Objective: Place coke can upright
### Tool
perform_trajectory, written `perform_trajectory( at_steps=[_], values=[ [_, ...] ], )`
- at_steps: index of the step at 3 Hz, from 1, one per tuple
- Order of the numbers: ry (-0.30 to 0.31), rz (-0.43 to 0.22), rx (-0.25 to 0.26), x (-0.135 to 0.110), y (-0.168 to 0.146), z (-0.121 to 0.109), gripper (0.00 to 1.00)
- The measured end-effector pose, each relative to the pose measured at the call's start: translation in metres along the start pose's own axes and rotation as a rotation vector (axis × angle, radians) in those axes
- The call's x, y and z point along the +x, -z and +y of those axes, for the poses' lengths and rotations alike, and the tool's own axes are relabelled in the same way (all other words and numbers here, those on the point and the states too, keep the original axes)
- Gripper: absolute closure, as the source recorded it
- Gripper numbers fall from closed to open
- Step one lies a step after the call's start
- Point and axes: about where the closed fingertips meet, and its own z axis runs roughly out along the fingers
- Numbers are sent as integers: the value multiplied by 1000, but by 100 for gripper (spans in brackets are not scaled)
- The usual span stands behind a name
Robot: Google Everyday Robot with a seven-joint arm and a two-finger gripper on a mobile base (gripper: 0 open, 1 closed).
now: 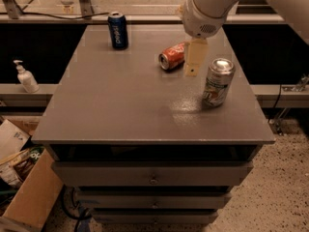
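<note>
The coke can (173,55), red-orange with white script and a silver top, lies on its side on the grey table (120,100), towards the back right of the middle. My gripper (193,66) hangs from the white arm just to the right of the lying can, its cream fingers (195,57) pointing down above the tabletop, between the coke can and a silver-white can. It holds nothing that I can see.
A dark blue can (118,30) stands upright at the back of the table. A silver-white can (218,82) with green and red marks stands upright at the right. A soap dispenser (25,76) stands on the left ledge. A cardboard box (24,187) is on the floor at the left.
</note>
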Motion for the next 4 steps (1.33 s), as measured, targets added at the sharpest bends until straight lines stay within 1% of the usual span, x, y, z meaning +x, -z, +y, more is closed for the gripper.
perform_trajectory(
  at_steps=[1, 2, 3, 4],
  values=[
    [9, -8, 25, 13, -30, -34, 0],
    [16, -13, 40, 27, -64, -64, 0],
    [30, -6, 27, 37, -94, -86, 0],
    [55, 14, -5, 48, -119, -99, 0]
  ],
)
